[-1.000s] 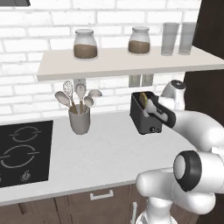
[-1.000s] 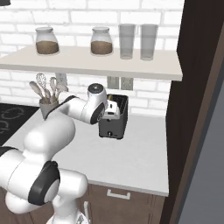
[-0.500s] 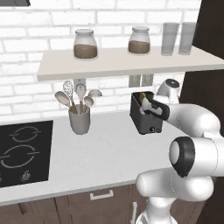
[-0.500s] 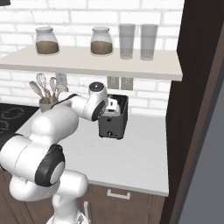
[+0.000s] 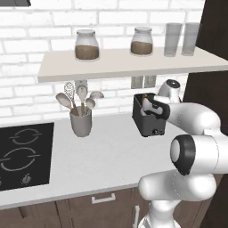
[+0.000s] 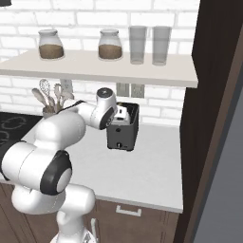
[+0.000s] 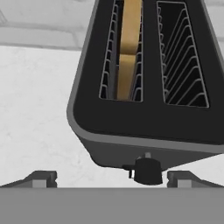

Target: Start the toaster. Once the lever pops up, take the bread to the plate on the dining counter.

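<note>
Bread (image 7: 127,52) is seen standing in the left slot of the toaster (image 7: 144,113) on the tabletop (image 5: 107,156); the gripper (image 7: 112,178) is held released, spread wide just above the toaster's knob (image 7: 147,170).

kitchen | hob (image 5: 22,151) | toaster (image 5: 148,116) | utensil crock (image 5: 81,121)

The toaster (image 7: 144,113), a small black box, stands upright on the pale table (image 5: 111,156) just below the wall shelf (image 5: 129,62). Two wire-lined slots (image 7: 181,57) open on top. The bread (image 7: 127,48), a thin golden-brown slice, sits on edge down in the left slot in the hand view. A small round knob (image 7: 147,170) sits low on the end face.
</note>
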Tool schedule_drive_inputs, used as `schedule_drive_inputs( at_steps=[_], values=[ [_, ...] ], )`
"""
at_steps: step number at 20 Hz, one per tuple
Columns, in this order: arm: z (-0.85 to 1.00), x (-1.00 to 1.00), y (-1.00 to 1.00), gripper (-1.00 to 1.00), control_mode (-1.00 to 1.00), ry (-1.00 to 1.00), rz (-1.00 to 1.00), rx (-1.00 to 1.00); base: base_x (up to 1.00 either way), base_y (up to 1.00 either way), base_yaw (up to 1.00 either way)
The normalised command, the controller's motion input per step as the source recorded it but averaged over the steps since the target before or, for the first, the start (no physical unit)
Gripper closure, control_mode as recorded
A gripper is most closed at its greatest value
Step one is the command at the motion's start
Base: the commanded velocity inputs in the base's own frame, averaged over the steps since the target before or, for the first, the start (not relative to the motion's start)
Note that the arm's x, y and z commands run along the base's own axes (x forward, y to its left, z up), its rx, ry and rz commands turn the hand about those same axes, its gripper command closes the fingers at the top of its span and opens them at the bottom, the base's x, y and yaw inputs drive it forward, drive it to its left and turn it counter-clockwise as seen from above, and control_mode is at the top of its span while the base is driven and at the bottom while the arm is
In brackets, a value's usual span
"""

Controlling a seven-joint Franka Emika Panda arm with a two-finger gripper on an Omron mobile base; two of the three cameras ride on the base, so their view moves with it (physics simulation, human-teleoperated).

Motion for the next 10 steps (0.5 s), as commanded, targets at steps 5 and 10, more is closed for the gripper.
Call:
schedule_drive_inputs(
  at_steps=[5, 10],
  values=[
    [-0.02, 0.00, 0.11, -1.00, -1.00, 0.00, 0.00, 0.00, 0.00, 0.00, 0.00],
    [-0.04, 0.01, 0.03, -1.00, -1.00, 0.00, 0.00, 0.00, 0.00, 0.00, 0.00]
  ],
)
